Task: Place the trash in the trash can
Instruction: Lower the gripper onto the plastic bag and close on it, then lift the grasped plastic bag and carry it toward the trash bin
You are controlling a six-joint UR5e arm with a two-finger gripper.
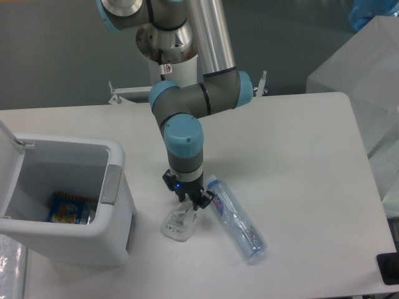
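While jaws clamp the wrapper (177, 223), bottle (235, 217) flat beside, cap end up-left, base down-right

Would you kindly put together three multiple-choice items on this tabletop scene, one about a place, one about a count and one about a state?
1. Where does the water bottle lie?
A. inside the bin
B. on the table, right of the wrapper in the image
C. on the lid

2. How many loose trash items are on the table?
A. two
B. four
C. none

3. What state is the trash can in?
A. lid shut
B. tipped over
C. open, with a colourful packet inside

Answers:
1 B, the bottle rests on the tabletop beside the wrapper.
2 A, only wrapper and bottle lie there.
3 C, the lid is up and a packet shows at the bottom.
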